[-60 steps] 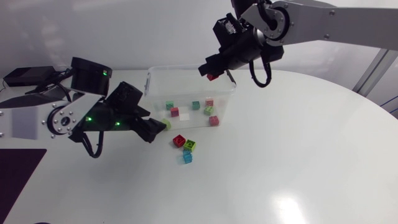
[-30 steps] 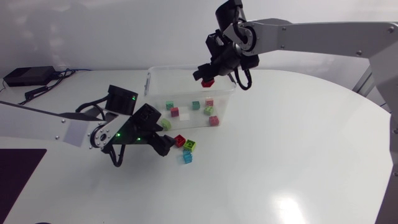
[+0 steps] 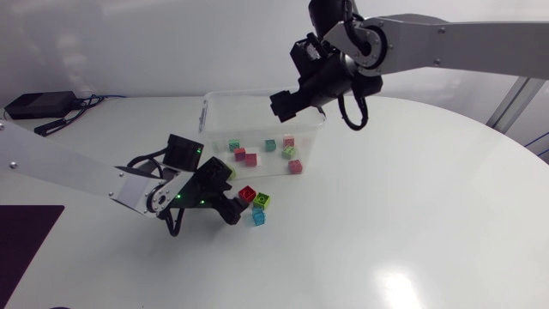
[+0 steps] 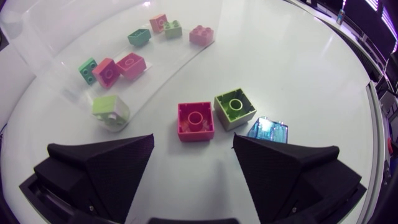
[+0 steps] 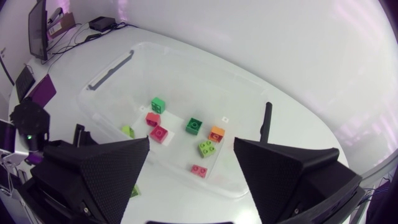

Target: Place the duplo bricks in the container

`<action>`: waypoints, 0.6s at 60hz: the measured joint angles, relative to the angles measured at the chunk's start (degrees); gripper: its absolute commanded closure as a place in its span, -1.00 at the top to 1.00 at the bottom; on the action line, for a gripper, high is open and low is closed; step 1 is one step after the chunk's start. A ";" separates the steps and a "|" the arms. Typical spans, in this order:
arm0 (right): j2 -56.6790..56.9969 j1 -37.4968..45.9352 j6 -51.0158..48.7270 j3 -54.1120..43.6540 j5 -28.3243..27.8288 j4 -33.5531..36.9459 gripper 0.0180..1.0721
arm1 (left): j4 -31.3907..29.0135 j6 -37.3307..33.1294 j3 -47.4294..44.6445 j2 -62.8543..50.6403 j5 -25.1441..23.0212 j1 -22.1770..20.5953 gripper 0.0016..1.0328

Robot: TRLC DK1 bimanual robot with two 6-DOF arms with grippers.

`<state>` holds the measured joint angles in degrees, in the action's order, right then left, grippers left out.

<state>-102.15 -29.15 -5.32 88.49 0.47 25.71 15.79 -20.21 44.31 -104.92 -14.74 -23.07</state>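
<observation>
White bench (image 4: pixel 323 74) is carrying the red brick (image 4: pixel 196 121) straight ahead of the nearer left pincer (image 4: pixel 193 144), which is hovering released.

a white table (image 3: pixel 412 215) is seen under the left fingers (image 4: pixel 99 168) and is spread well ahead of them. a black box (image 3: pixel 34 105) is set on it, behind those fingers and off to one side, well apart from them. black cables (image 3: pixel 86 100) are trailed just beside the box. a dark flat mat (image 3: pixel 26 236) is laid behind the fingers, well apart; its kind cannot be told.
</observation>
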 measured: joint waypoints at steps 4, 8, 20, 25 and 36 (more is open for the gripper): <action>3.10 -1.14 0.31 -3.72 0.00 -0.63 0.90 | 0.83 -0.28 0.07 -1.03 0.02 0.00 0.71; 5.62 -2.21 0.74 -7.48 -0.04 -1.44 0.90 | 1.75 -0.63 0.11 -2.01 0.00 0.00 0.71; 9.88 -5.14 1.09 -20.41 -1.33 -4.98 0.90 | 3.58 -0.92 0.90 -4.55 0.00 0.00 0.71; 10.34 -6.25 1.07 -24.68 -1.81 -5.57 0.90 | 3.87 -1.09 1.44 -4.96 0.00 0.00 0.65; 10.05 -8.92 1.09 -28.61 -1.97 -6.64 0.90 | 3.89 -1.31 3.06 -5.95 0.00 0.00 0.29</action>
<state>-92.09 -38.06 -4.23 59.88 -1.50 19.07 19.68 -21.52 47.37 -110.87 -14.74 -23.07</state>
